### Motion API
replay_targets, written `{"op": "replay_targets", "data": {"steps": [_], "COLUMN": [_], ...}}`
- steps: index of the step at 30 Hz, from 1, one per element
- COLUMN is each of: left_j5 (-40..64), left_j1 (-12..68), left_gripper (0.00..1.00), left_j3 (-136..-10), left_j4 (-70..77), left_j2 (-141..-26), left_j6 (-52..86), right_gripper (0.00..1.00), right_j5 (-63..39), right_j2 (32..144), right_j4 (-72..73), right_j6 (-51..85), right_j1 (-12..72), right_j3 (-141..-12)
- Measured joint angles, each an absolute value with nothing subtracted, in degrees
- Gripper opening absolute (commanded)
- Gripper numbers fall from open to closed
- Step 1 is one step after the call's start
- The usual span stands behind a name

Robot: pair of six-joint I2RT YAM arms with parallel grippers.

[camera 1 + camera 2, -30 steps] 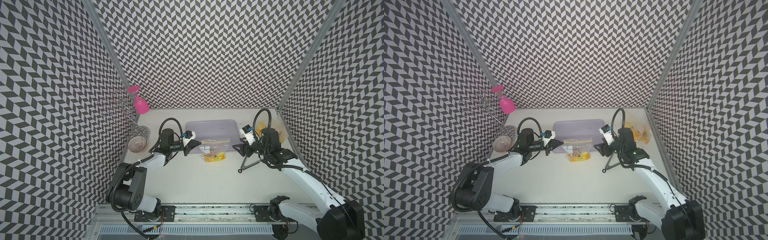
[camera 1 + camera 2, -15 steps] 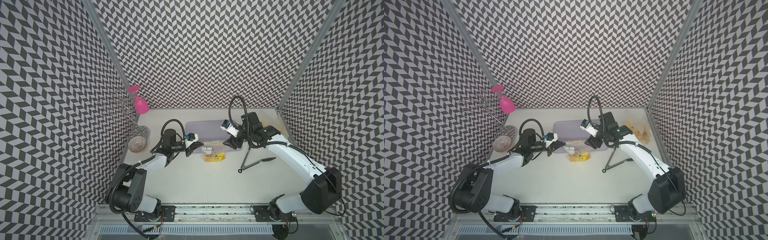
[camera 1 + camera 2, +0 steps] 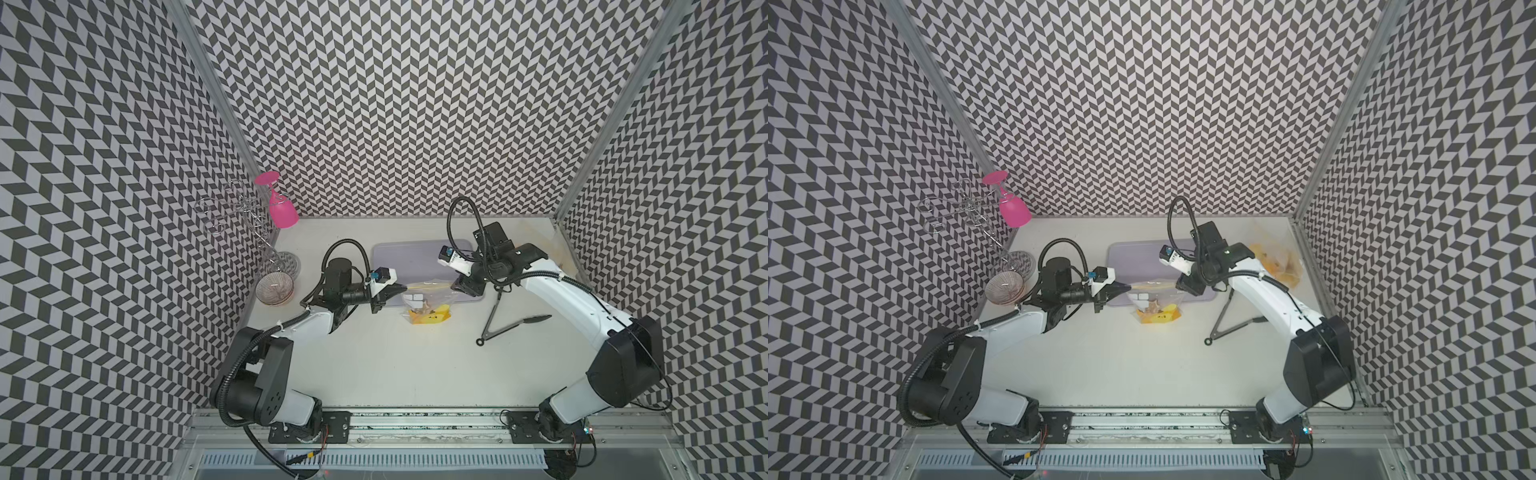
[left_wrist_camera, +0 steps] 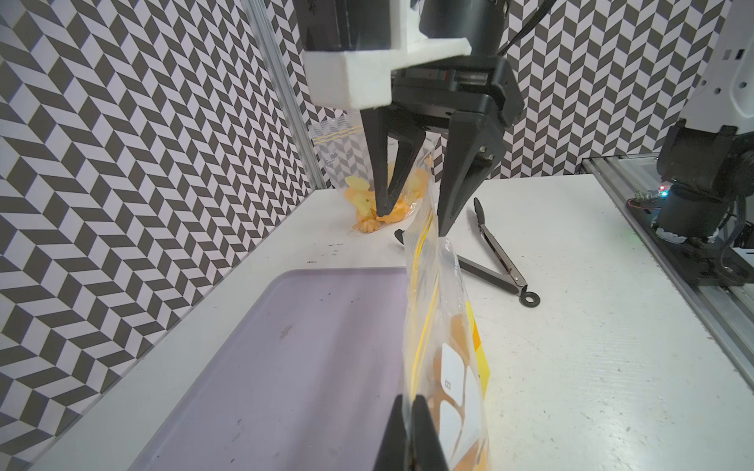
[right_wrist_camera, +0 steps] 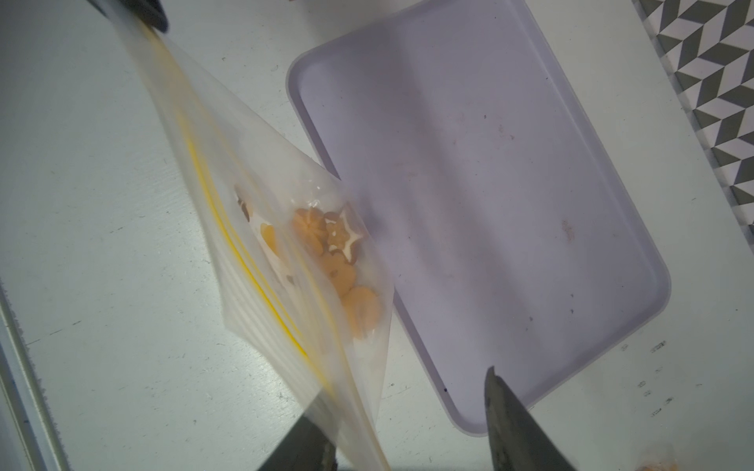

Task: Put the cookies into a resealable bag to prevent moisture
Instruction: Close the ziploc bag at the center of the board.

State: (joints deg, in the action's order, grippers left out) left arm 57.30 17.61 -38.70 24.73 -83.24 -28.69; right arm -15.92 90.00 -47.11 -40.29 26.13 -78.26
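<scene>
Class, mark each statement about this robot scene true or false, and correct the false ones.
1. The left end effector is shut on the resealable bag. True.
2. The cookies lie on the purple tray. False: no cookies show on the tray; they are inside the bag.
3. The right end effector holds the tongs. False: the tongs lie on the table; its jaws stand open at the bag's top edge.
4. The pink glass hangs upside down on the wire rack. True.

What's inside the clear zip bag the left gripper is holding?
Several orange cookies, one with a star top, show through the bag. Its folds and printed label hide any others.
</scene>
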Motion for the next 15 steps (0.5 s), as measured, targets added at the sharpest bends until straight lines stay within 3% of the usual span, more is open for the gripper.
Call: {"op": "replay_targets", "data": {"steps": [6,8,9,13,15], "left_j5": [57.30,57.30,57.28,57.25,57.14], "left_j1": [17.61,17.61,17.61,17.61,17.61], "left_gripper": [0.00,0.00,0.00,0.00,0.00], "left_j3": [-38.70,-38.70,-38.70,-38.70,-38.70], "left_j4": [24.73,24.73,24.73,24.73,24.73], "left_j2": [-83.24,-83.24,-83.24,-83.24,-83.24], "left_j6": [-28.67,-28.67,-28.67,-28.67,-28.64], "right_gripper": [0.31,0.16,0.00,0.00,0.11], "right_j5": [-16.47,-16.53,-16.60,-16.80,-17.12], "right_j2": [89.97,89.97,89.97,89.91,89.65], "right_j4": [-48.29,-48.45,-48.47,-48.69,-48.73], "right_j6": [-40.82,-40.71,-40.88,-41.04,-41.06], "right_j1": [26.13,26.13,26.13,26.13,26.13], "right_j3": [-78.26,-78.22,-78.13,-78.04,-77.93]}}
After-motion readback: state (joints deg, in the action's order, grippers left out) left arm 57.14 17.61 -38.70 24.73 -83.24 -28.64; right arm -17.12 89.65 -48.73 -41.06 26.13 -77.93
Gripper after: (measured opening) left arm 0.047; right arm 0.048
